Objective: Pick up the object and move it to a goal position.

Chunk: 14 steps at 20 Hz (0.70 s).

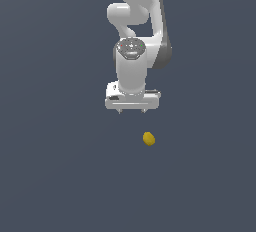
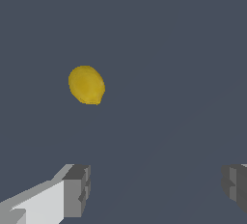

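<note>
The object is a small yellow lemon-like lump point(image 1: 148, 138) lying on the plain dark grey floor. It also shows in the wrist view point(image 2: 87, 85). My white gripper point(image 1: 132, 111) hangs above the floor, pointing down, a little towards the exterior view's left of the lump and apart from it. Its two short fingertips point(image 1: 120, 111) stand wide apart, and nothing is between them. In the wrist view the gripper point(image 2: 157, 189) is open, with one grey finger pad point(image 2: 76, 190) at each side. The lump lies outside the gap between them.
The white arm point(image 1: 137, 16) rises behind the gripper at the top of the exterior view. The dark grey floor point(image 1: 60, 166) spreads all round with nothing else on it. No goal marker shows.
</note>
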### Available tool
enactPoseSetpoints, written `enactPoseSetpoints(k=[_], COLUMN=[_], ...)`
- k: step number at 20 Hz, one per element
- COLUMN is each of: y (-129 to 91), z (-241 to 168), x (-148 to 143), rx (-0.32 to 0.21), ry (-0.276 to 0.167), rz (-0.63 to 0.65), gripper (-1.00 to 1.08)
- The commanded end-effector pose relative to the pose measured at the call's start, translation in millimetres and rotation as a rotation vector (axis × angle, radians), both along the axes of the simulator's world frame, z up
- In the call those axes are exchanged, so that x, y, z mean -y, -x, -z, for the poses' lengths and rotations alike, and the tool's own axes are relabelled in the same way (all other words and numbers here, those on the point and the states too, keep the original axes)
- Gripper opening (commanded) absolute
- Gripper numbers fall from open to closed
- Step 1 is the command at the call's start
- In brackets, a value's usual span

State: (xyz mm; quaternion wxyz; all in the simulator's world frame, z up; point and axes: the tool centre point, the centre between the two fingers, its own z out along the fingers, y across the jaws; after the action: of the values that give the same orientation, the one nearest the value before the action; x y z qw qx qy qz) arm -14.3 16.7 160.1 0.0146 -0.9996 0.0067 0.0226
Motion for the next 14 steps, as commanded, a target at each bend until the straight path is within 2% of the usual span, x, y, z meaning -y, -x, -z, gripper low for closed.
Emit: enactPoseSetpoints(k=[1,8,14], y=[0.0,7.0,6.9], z=[0.0,8.8,9.6], x=[0.0,-23.4,-24.9], rx=[0.0,-0.026,-0.028], ry=[0.0,-0.026,-0.027], rz=[0.0,-0.043,-0.043], gripper=[1.0,1.0,1.0])
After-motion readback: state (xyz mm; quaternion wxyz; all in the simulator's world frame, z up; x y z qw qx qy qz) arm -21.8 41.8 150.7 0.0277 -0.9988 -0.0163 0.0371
